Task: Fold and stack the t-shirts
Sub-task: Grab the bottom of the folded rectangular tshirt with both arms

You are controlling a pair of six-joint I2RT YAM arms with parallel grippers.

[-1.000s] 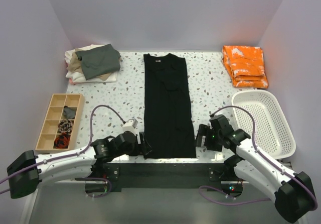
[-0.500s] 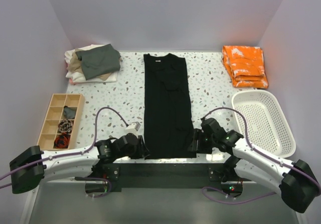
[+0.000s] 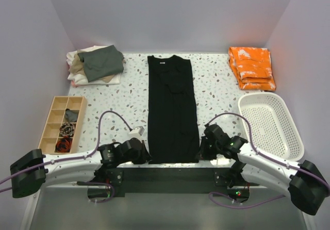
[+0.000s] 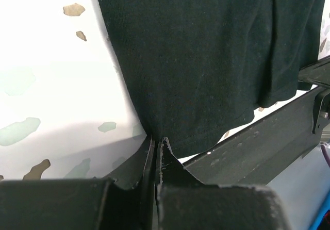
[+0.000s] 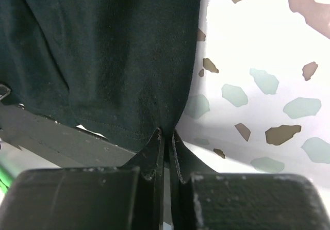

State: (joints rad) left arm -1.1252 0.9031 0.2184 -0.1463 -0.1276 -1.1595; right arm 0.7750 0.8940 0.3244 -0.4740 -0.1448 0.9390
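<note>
Right now you have the black t-shirt (image 3: 172, 109) lying flat as a long narrow strip down the middle of the table (image 3: 216, 85), its collar and small white label (image 3: 163, 62) at the far end and its hem at the near edge between the two arms. Your left gripper (image 3: 146, 155) is clenched on the near left corner of the hem; in its wrist view the fingers (image 4: 149, 158) are pressed together with the dark cloth caught at their tips. Your right gripper (image 3: 202, 150) is clamped the same way on the near right corner, and its wrist view shows the fabric puckering into the closed tips. The stack of folded t-shirts (image 3: 95, 64) sits at the far left corner, well apart from the black one. An orange cloth (image 3: 251, 67) lies at the far right, a white basket (image 3: 270, 127) just nearer than it, and a wooden tray (image 3: 61, 124) is on the left.
</note>
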